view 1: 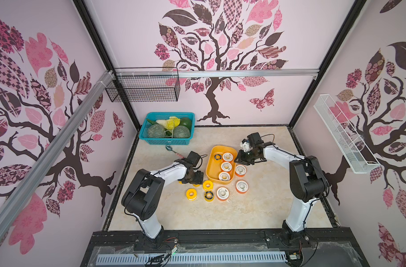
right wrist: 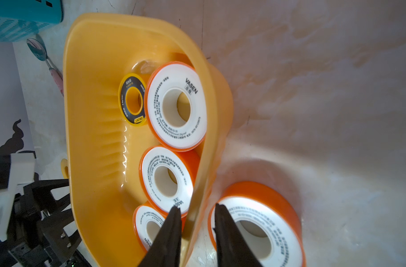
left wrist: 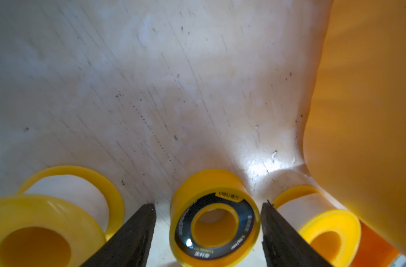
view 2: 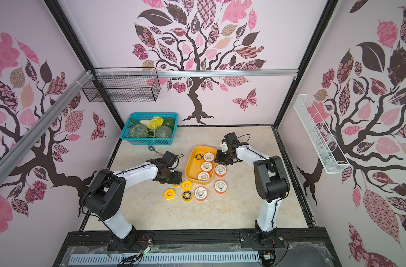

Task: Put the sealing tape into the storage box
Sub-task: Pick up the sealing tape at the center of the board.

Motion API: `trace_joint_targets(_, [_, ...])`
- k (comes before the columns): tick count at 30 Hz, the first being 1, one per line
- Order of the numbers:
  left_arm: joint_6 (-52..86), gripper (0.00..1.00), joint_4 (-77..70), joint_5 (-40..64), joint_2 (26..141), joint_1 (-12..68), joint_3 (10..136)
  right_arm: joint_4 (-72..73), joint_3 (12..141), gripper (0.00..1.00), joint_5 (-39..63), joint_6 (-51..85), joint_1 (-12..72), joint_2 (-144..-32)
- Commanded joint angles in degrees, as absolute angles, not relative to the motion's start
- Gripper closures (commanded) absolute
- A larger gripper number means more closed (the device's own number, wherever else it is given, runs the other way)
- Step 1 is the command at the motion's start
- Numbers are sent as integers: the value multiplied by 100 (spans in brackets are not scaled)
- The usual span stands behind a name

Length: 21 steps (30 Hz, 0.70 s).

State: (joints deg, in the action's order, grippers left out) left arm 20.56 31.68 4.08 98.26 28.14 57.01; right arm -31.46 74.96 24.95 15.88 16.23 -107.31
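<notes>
Nearest to us, loose rolls of sealing tape lie flat on the pale table [view 1: 243,215]. Among them are a plain yellow roll [view 1: 191,192] and a white-faced orange roll [view 1: 222,193], so we judge the task about a third done. Just beyond them the left gripper [left wrist: 207,204] hangs low over the table with its jaws spread. One jaw stands on each side of a black-labelled roll [left wrist: 214,228] lying there. One finger looks to be touching it or nearly so and the other stands clear, so nothing is clamped. We read this as a straddle across the roll's round wall, the only faces flat jaws can pinch on a spool lying down. Two yellow neighbours sit just beside the fingers and could be nudged. Next comes the storage box [view 1: 212,172], holding four rolls laid flat, three white-faced and one black-labelled. At its far right corner the right gripper [right wrist: 195,205] is part open over the box's side wall, one finger inside and one outside. It is loosely straddling the wall, we judge, to keep the light tub from sliding as rolls go in. An orange roll [right wrist: 262,222] lies just outside that wall. Farther back are a spoon [view 1: 169,148] and the teal basket [view 1: 165,139] of vegetables, apart from the work.
</notes>
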Motion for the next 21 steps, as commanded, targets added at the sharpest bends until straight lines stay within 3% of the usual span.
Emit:
trace_joint_targets(1, [1976, 25, 3129, 405, 9936, 2847, 5802, -3229, 7662, 70, 2540, 1579, 1626, -10872])
trace_joint_targets(21, [1916, 44, 3509, -333, 10012, 3067, 5986, -3265, 7667, 70, 2584, 1547, 1626, -10877])
